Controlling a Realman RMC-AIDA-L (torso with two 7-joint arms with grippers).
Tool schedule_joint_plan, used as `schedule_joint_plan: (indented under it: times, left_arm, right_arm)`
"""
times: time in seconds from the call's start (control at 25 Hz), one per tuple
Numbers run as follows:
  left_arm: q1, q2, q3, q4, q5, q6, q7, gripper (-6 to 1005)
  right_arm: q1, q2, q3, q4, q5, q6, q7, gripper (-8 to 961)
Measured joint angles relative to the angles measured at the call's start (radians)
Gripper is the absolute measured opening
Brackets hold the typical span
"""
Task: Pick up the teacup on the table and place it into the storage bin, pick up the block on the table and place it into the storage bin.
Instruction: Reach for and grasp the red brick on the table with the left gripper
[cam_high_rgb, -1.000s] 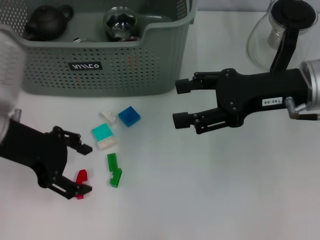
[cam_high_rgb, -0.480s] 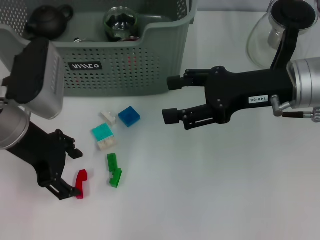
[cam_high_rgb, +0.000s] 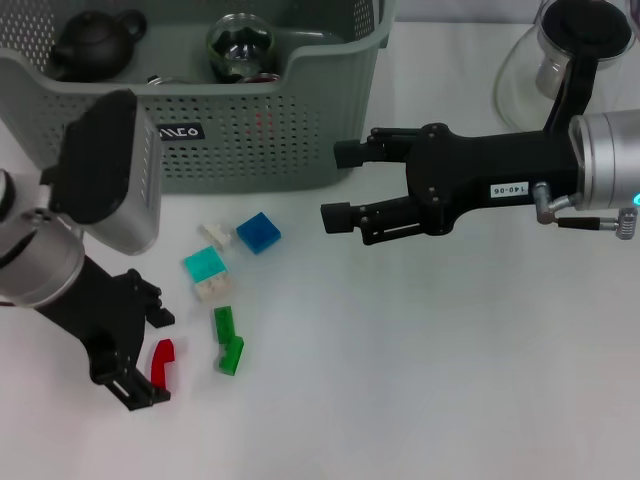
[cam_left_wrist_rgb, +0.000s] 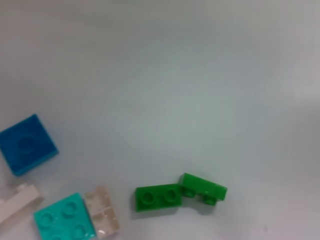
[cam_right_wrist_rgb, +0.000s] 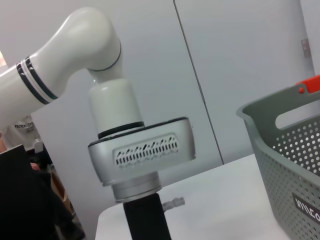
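Two green blocks (cam_high_rgb: 228, 340) lie beside the left claw (cam_high_rgb: 150, 362) open around a red block (cam_high_rgb: 162, 362); right claw (cam_high_rgb: 345, 185) spread.

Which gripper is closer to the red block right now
Left. The left gripper brackets the red block at the table's near left; the right gripper hovers open, far off beside the storage bin.

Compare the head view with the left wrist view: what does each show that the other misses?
Only the head view shows the left gripper around the red block, the open right gripper hovering beside the storage bin, the dark teapot inside the bin, and the glass pitcher.

Only the left wrist view shows the studs on the block tops close up.

Both show the blue block, the teal block, the two green blocks and the white table.
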Motion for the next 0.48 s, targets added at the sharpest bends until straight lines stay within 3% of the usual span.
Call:
schedule_joint_plan:
  times: [0.48]
  left_arm:
    - [0.031,0.0,0.052,-0.002,0.002,-0.05,-0.01,870]
  right_arm:
    - [0.007,0.0,0.0,0.001,0.0,0.013,-0.009,940]
